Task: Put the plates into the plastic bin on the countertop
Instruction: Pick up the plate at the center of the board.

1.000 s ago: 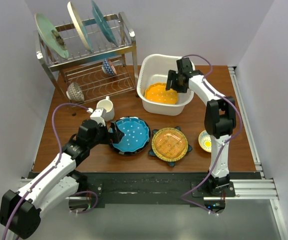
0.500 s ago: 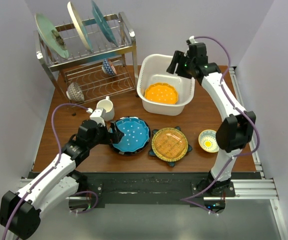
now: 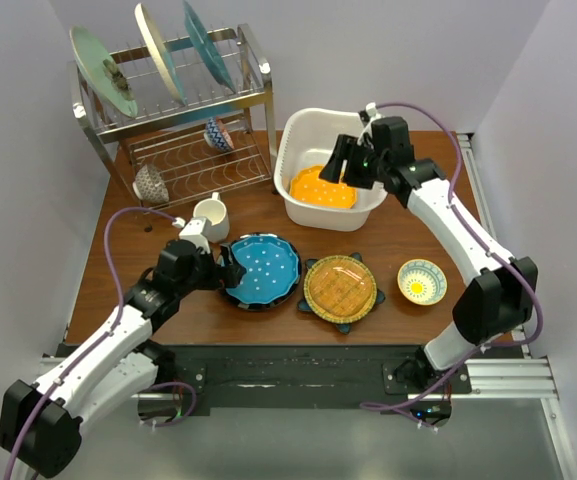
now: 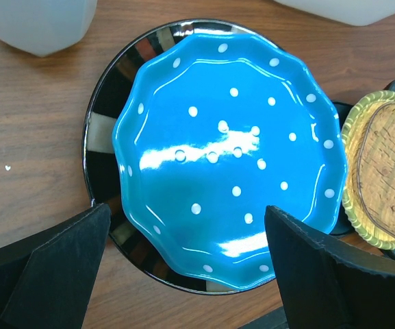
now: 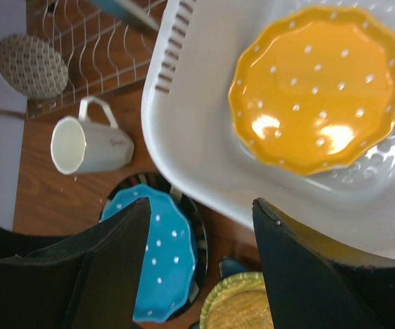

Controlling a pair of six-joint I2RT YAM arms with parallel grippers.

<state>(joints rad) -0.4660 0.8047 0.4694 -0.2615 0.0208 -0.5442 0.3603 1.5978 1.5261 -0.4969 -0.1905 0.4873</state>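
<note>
An orange dotted plate [image 3: 323,187] lies in the white plastic bin [image 3: 303,128]; both also show in the right wrist view, the plate [image 5: 320,89] and the bin [image 5: 197,123]. A blue dotted plate [image 3: 265,268] sits on a black-rimmed plate [image 4: 105,123]. An amber round plate [image 3: 340,287] sits on a blue star-shaped plate [image 3: 360,262]. My left gripper [image 3: 230,268] is open, its fingers on either side of the blue dotted plate's [image 4: 224,157] near-left edge. My right gripper [image 3: 345,160] is open and empty, above the bin's front right part.
A steel dish rack [image 3: 178,120] with three upright plates and two bowls stands at the back left. A white mug [image 3: 211,215] lies just behind the left gripper. A small yellow-centred bowl [image 3: 422,281] sits at the right front.
My right arm rose out of the bin, swung back, then came forward and left over the bin's front. It no longer hides the small bowl. The left arm has barely moved.
</note>
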